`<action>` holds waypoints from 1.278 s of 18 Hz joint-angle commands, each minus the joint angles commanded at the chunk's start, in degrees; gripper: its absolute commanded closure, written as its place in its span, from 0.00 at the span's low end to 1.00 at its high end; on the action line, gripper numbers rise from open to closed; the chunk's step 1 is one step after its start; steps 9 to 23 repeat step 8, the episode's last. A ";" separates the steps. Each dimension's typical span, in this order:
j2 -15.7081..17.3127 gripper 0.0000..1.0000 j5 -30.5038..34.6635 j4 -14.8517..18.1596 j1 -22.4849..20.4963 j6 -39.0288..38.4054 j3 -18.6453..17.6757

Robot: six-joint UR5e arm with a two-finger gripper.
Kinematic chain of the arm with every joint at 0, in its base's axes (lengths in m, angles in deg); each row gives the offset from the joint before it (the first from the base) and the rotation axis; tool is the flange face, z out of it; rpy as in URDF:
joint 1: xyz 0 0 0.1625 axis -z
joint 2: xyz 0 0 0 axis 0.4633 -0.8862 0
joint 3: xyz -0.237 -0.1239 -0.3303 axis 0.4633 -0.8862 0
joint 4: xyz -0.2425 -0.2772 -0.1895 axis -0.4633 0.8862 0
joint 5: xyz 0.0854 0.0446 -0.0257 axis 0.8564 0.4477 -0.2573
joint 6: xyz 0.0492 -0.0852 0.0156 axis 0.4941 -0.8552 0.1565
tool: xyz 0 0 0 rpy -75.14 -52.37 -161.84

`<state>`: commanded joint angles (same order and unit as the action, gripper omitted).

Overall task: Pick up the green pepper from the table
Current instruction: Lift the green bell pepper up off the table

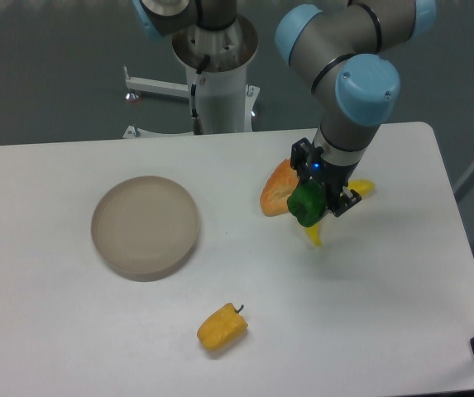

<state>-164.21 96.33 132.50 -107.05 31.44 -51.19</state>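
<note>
Green pepper (305, 204) sitting in the gripper (318, 201), fingers closing on both sides of it — looking lifted a bit off the table (369, 322), though hard to be sure from this one view. Hanging right of the round plate (145, 225), with a good gap of white table in between.

Things that could be going wrong from here:

- Slipping out. Shiny, lumpy skin, and only two thin fingers pinching it — not much to hold on to. Swinging the arm fast could be shaking it loose.
- Squeezing too hard. Pressing more could be popping the pepper out sideways, like a wet bar of soap.
- Bumping the neighbours. Orange piece (276, 192) lying just beside the pepper, on its plate side, and a yellow piece (361, 188) poking out on the far side from the plate. Moving sideways while low could be knocking them across the table.
- Falling and rolling. Dropping from here could be sending it toward that orange piece or off toward the table edge farthest from the plate.

Yellow pepper (222, 326) resting well apart, nearer the front than the plate — not in the way. Going straight up and slow looking like the safest bet.
</note>
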 joint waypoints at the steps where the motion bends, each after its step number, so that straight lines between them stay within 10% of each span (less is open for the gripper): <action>1: -0.17 0.95 -0.09 -0.09 0.35 0.70 0.09; 23: -0.62 0.95 0.17 -2.82 0.44 4.22 -0.70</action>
